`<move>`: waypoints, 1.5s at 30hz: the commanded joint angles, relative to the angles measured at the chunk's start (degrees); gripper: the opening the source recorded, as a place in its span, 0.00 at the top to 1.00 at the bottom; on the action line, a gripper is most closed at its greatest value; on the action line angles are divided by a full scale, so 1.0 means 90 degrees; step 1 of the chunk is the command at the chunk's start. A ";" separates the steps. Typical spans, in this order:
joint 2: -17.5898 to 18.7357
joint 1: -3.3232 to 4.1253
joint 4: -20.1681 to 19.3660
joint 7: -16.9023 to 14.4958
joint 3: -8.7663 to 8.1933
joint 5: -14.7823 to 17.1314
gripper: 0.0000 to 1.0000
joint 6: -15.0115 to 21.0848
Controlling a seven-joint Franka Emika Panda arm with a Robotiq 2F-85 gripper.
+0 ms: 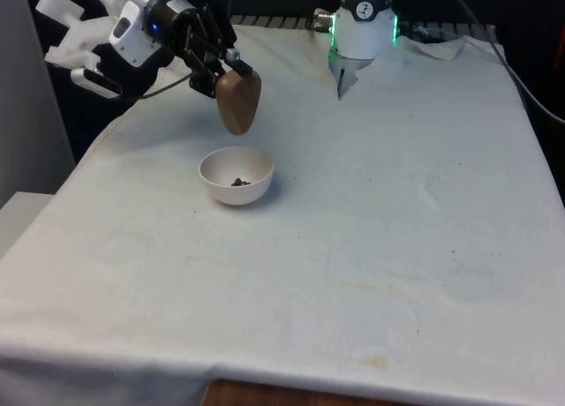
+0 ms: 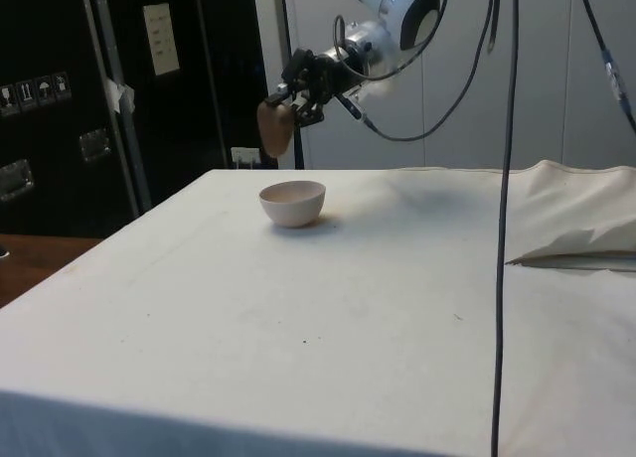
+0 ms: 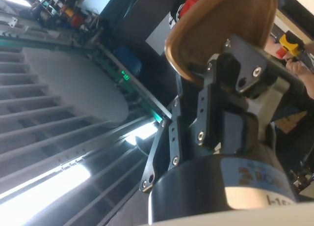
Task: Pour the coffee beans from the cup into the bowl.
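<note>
Front view: the gripper [image 1: 231, 68] is clamping the brown cup [image 1: 239, 101], tipped mouth-down just above the white bowl [image 1: 237, 176]. Coffee beans [image 1: 239, 182] are lying in the bowl's bottom. The bowl is sitting nearer the cloth-covered table's [image 1: 371, 247] edge at the front view's left, open cloth spreading beyond it.

Side view: the cup [image 2: 275, 127] is hanging above the bowl [image 2: 293, 203], not touching.

Wrist view: black fingers [image 3: 223, 81] are pinching the cup's [image 3: 216, 24] wall.

Your table [image 1: 371, 247] wears a white, faintly stained cloth, bunched into a fold at one edge in the side view. Behind it there you have dark cabinets [image 2: 60, 109] and a pale wall [image 2: 542, 70]. Black curtains [image 1: 530, 18] hang beyond the table's far end in the front view.
</note>
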 commanded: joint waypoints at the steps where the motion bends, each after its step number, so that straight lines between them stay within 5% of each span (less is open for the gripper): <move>1: 0.0013 -0.0006 0.0051 0.0095 -0.0025 -0.0070 0.98 -0.0019; 15: -0.0032 0.0108 0.0095 0.0325 -0.0115 -0.0388 0.98 0.0115; 16: -0.0006 0.0051 0.0095 0.0229 -0.0076 -0.0306 0.98 0.0038; 17: -0.0032 0.0115 0.0095 0.0331 -0.0115 -0.0427 0.98 0.0121; 24: -0.0045 0.0172 0.0134 0.0350 -0.0127 -0.0707 0.98 0.0140; 25: -0.0013 0.0102 0.0140 0.0267 -0.0076 -0.0624 0.98 0.0057; 26: -0.0045 0.0172 0.0146 0.0344 -0.0127 -0.0738 0.98 0.0140; 34: -0.0064 0.0178 0.0255 0.0312 -0.0140 -0.1070 0.98 0.0134; 35: -0.0025 0.0121 0.0261 0.0261 -0.0089 -0.0993 0.98 0.0057; 36: -0.0070 0.0185 0.0267 0.0306 -0.0140 -0.1101 0.98 0.0127; 42: -0.0108 0.0185 0.0369 0.0274 -0.0159 -0.1318 0.98 0.0115; 43: -0.0076 0.0134 0.0369 0.0229 -0.0121 -0.1254 0.98 0.0057; 45: -0.0121 0.0191 0.0395 0.0261 -0.0159 -0.1375 0.98 0.0115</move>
